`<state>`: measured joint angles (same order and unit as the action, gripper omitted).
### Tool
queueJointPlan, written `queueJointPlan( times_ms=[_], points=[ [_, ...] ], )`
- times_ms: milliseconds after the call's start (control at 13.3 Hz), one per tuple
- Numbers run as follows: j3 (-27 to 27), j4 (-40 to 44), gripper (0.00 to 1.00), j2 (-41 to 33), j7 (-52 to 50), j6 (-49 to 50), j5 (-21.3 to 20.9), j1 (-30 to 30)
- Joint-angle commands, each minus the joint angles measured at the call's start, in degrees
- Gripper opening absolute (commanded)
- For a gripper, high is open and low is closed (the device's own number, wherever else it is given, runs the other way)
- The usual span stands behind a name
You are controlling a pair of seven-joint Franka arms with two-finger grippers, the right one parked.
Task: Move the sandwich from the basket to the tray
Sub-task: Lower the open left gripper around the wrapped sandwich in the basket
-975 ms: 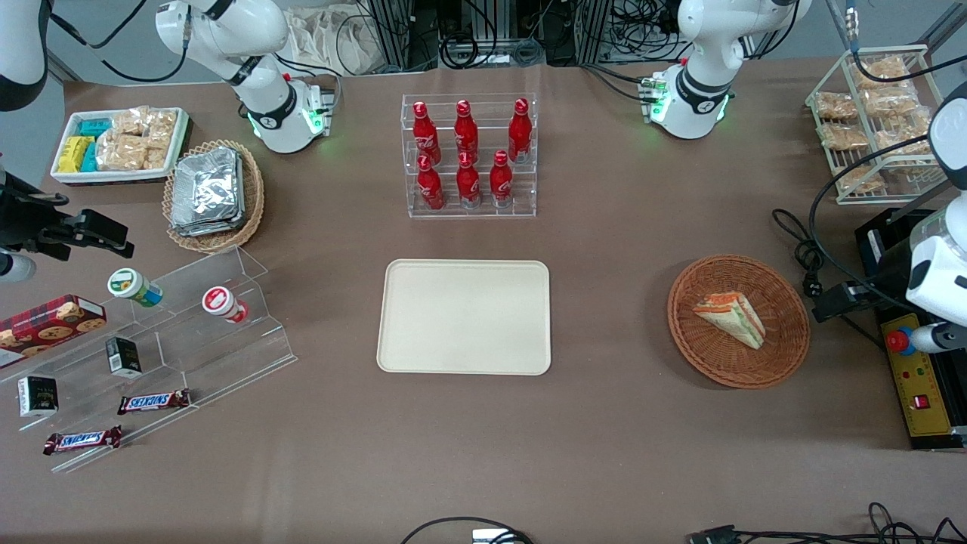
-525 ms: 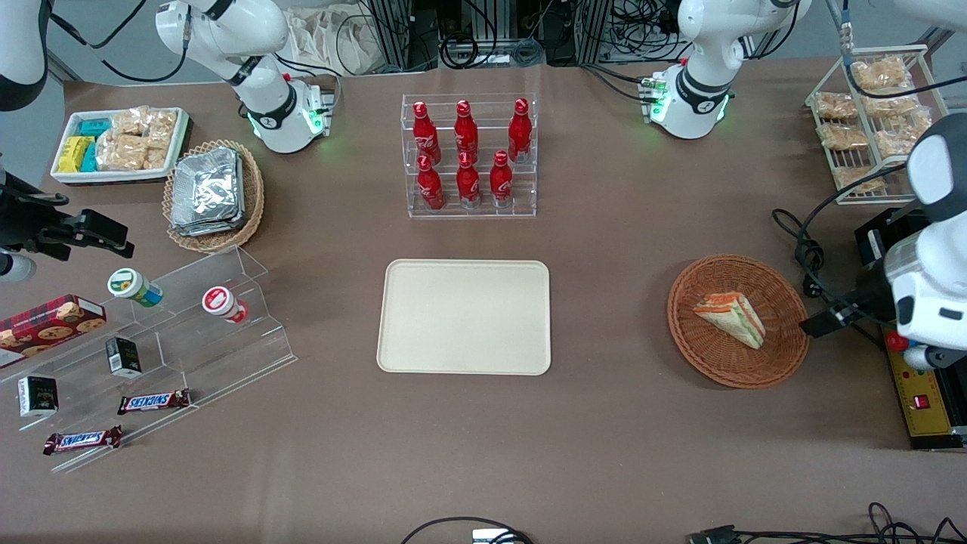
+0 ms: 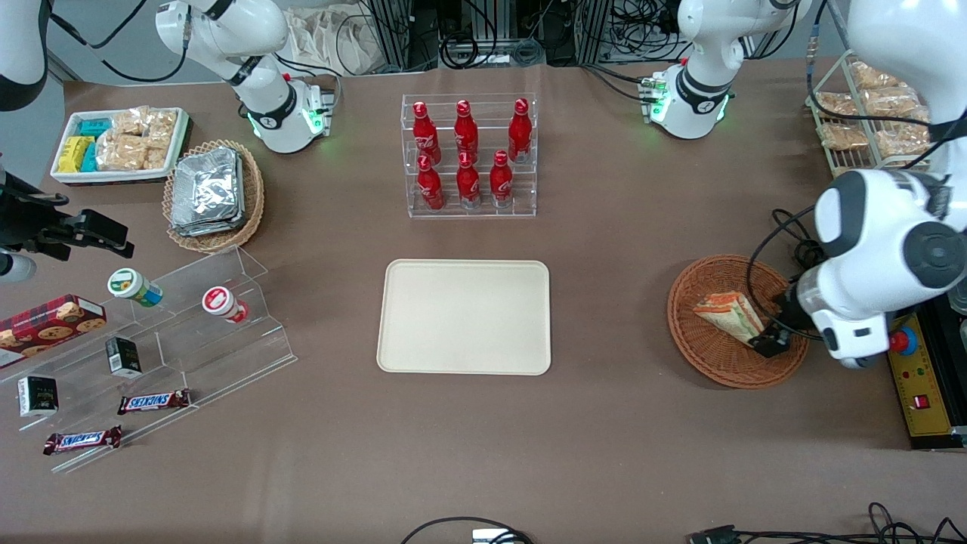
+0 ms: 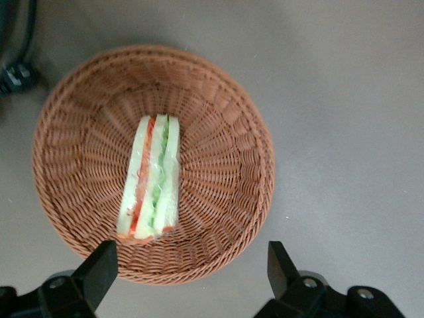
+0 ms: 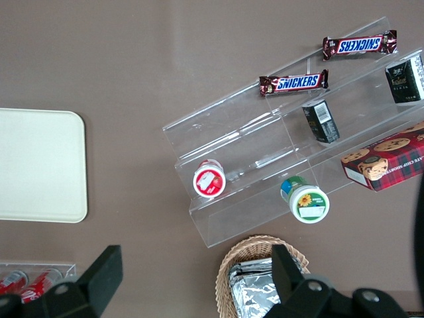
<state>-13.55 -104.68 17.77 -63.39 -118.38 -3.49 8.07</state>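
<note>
The left arm's gripper [image 4: 192, 265] hung spread wide above the round reddish-brown wicker basket [image 4: 232, 132], where closing off-centre risked squashing the clear-wrapped triangular sandwich [image 4: 150, 177].

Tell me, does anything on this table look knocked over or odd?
Two small cups stand upright on the clear stepped stand. Nothing stands out: the sandwich rests in the basket, the tray is bare, and the pincer hangs open above the basket.
</note>
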Motion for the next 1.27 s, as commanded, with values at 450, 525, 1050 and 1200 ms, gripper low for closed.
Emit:
queueJointPlan(
  times_ms=[450,525,1050,1200],
  points=[
    [0.5,-14.1,1.00,-1.8,-0.3,-7.0,-5.7,3.2],
    [0.5,-14.1,1.00,-1.8,1.4,-7.1,-5.9,4.0],
    [0.3,-13.6,1.00,1.5,1.3,-11.9,-5.4,4.8],
    [0.3,-12.6,1.00,0.9,1.5,-11.0,-5.4,4.7]
  ],
)
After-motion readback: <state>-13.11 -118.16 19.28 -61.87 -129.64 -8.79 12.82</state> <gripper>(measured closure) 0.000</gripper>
